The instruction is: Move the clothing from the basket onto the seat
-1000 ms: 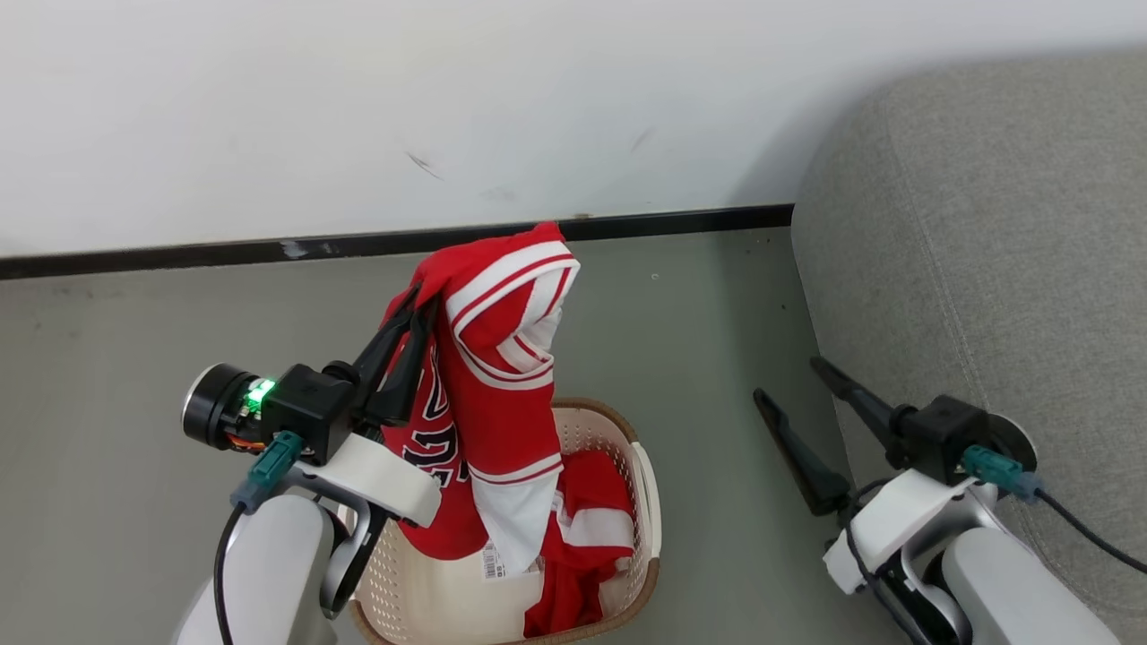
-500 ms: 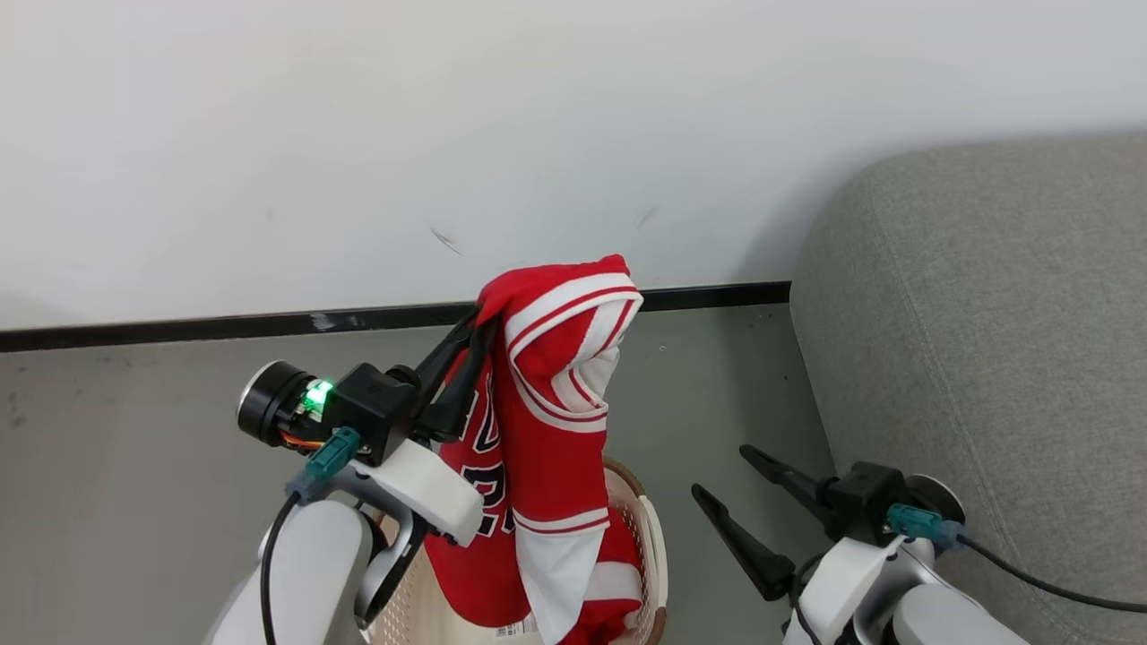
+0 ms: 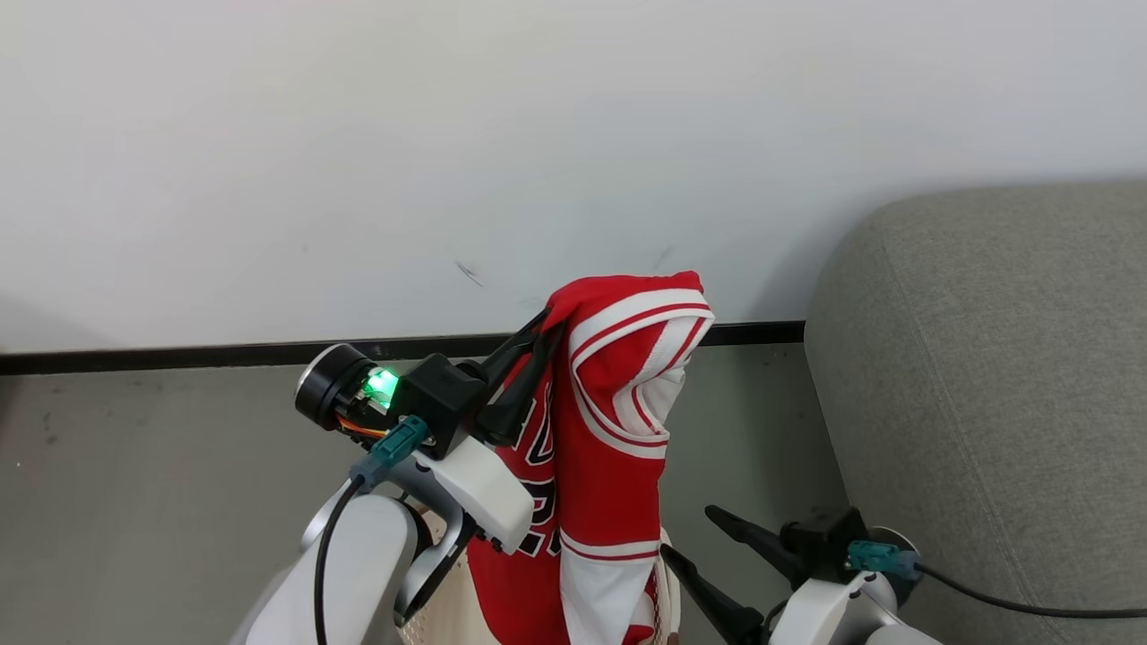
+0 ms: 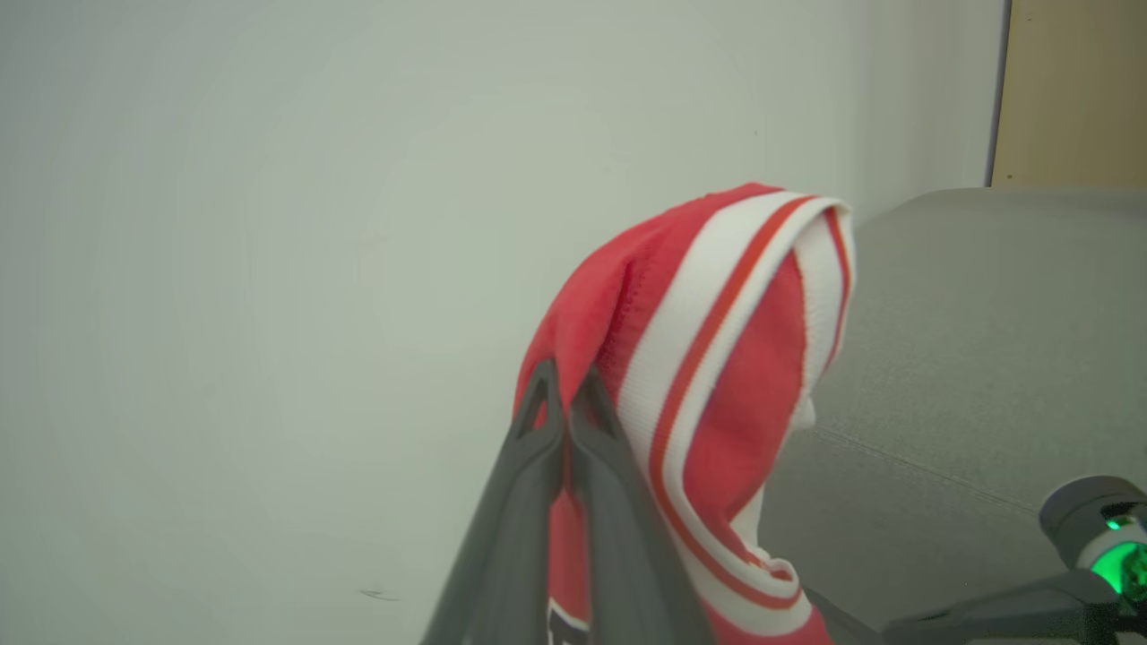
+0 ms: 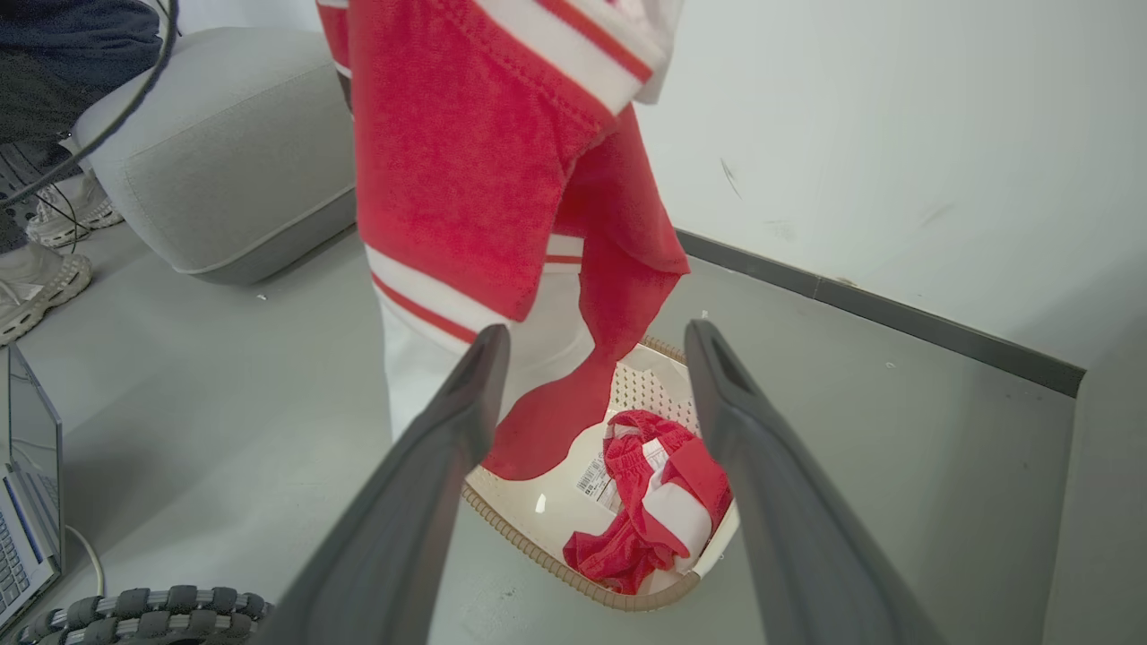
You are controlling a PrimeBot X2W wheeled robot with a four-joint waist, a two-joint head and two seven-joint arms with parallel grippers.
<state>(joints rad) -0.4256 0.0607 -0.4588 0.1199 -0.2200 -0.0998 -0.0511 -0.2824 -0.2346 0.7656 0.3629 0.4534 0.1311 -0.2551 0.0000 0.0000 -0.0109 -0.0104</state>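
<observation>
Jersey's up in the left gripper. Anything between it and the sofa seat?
Only the robot's own right gripper, open and low, sits between the jersey and the seat; otherwise bare floor. The left gripper is shut on the jersey's top, but its hanging hem could brush it.

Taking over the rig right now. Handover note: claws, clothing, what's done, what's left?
Left claw: shut on the jersey, held up with its hem hanging above the basket.
Right claw: open, holding nothing.
Second red garment: lying in the basket.
Done: jersey grasped and raised.
Left: carry it right to the seat, release, then fetch the second garment.
</observation>
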